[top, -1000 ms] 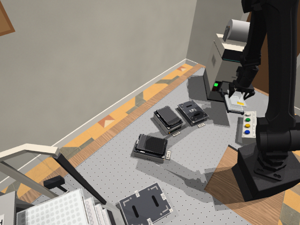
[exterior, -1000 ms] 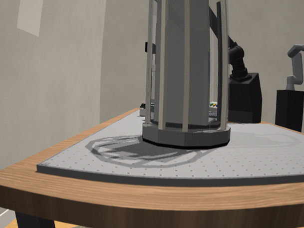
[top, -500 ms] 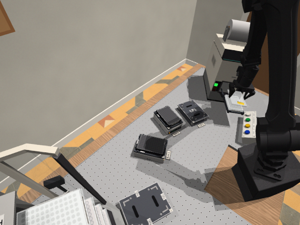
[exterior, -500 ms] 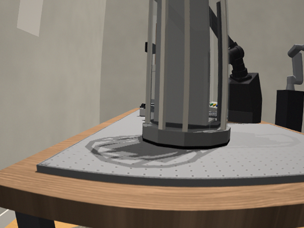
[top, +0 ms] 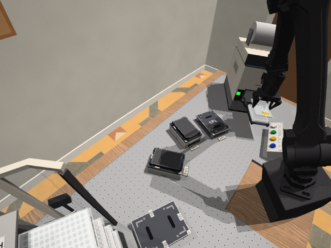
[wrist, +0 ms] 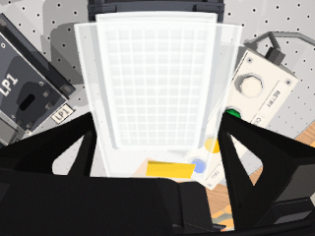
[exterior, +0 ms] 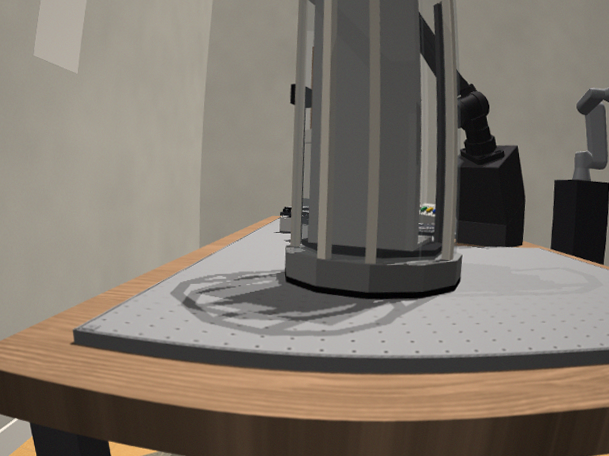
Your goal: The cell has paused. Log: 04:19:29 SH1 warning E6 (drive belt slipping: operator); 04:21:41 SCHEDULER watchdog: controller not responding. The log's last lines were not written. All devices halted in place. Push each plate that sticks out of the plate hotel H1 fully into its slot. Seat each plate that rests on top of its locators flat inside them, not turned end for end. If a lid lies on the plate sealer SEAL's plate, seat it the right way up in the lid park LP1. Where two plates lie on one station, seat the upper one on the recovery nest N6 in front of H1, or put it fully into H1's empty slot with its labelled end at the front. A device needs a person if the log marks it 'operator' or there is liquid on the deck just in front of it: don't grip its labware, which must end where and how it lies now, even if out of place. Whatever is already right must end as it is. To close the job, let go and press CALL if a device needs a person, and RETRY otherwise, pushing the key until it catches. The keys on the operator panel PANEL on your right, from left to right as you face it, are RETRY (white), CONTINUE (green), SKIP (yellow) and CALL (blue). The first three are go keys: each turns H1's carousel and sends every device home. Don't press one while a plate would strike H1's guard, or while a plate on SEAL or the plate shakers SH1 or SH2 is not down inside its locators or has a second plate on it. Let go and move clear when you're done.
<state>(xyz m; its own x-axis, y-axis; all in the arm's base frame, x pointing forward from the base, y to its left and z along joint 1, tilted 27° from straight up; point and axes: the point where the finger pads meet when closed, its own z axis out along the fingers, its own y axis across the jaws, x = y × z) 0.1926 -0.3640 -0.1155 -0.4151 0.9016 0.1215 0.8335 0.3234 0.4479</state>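
My gripper (top: 262,107) (wrist: 157,118) is shut on the clear lid (wrist: 226,49) by its long sides, just above the plate sealer's white plate (top: 254,114) (wrist: 153,84). The lid's yellow label (top: 265,113) (wrist: 169,169) is at the end nearer the wrist. The white plate shows through the lid. Lid park LP1 (top: 208,123) (wrist: 34,84) is empty. Shaker SH1 (top: 163,170) bears a dark plate (top: 170,160); its seating is hard to tell. Shaker SH2 (top: 179,135) bears another dark plate (top: 186,126). Nest N6 (top: 160,224) is empty. Hotel H1 (exterior: 373,265) holds plates (top: 69,229); its slots are mostly hidden.
The sealer's body (top: 251,77) with a green light stands behind the lid. The key panel (top: 277,122) (wrist: 266,74) lies close beside the sealer's plate, right of the fingers in the wrist view. H1's guard posts stand at the lower left in the top view.
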